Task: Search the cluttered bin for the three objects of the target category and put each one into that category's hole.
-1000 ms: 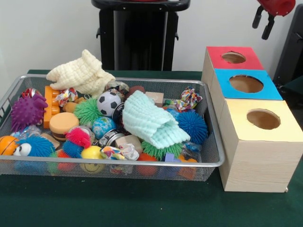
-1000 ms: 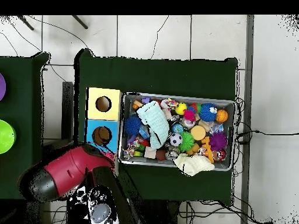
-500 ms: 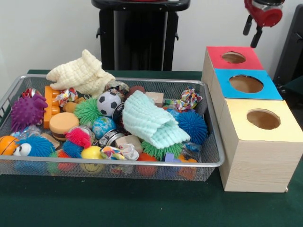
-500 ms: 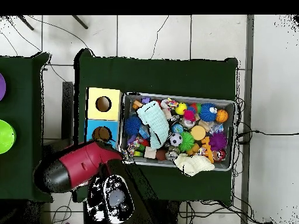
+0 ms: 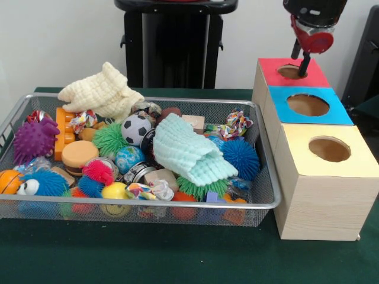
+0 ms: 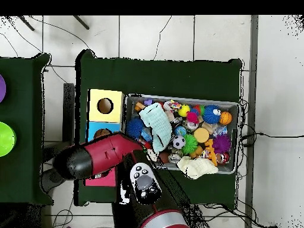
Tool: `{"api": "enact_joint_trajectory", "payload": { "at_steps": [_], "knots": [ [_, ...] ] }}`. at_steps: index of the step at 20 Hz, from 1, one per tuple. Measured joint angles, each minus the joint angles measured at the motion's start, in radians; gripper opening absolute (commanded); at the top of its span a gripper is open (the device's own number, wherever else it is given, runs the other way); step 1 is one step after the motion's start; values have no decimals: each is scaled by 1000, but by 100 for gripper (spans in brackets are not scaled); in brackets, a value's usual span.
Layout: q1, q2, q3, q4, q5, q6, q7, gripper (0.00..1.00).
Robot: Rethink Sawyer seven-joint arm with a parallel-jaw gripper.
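The silver wire-mesh bin (image 5: 148,205) sits left of the boxes, full of toys; it also shows in the overhead view (image 6: 238,122). I can pick out no plush tiger or bear among the clutter; they are hidden or out of view. The red-panelled hole (image 5: 292,71) tops the farthest pale wooden box. My gripper (image 5: 300,57) hangs just above that hole, with its fingers apart and nothing between them. In the overhead view my red arm (image 6: 98,159) covers the red hole, and only part of the red panel (image 6: 98,179) shows.
The blue-panelled hole (image 5: 308,105) and the yellow-panelled hole (image 5: 329,149) are nearer the camera. A mint cloth (image 5: 189,151) and a cream cloth (image 5: 103,92) lie over spiky balls, a soccer ball (image 5: 136,129) and rope toys in the bin.
My gripper has come down and to the left in the front view, from the top right corner to just above the red hole. Nothing in the bin has moved.
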Motion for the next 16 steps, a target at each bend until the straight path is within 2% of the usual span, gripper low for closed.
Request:
{"api": "enact_joint_trajectory", "payload": {
  "at_steps": [9,16],
  "knots": [
    [-56,48,0,-58,0,0,0,100],
    [-156,65,1,-84,0,0,0,100]
  ]
}}
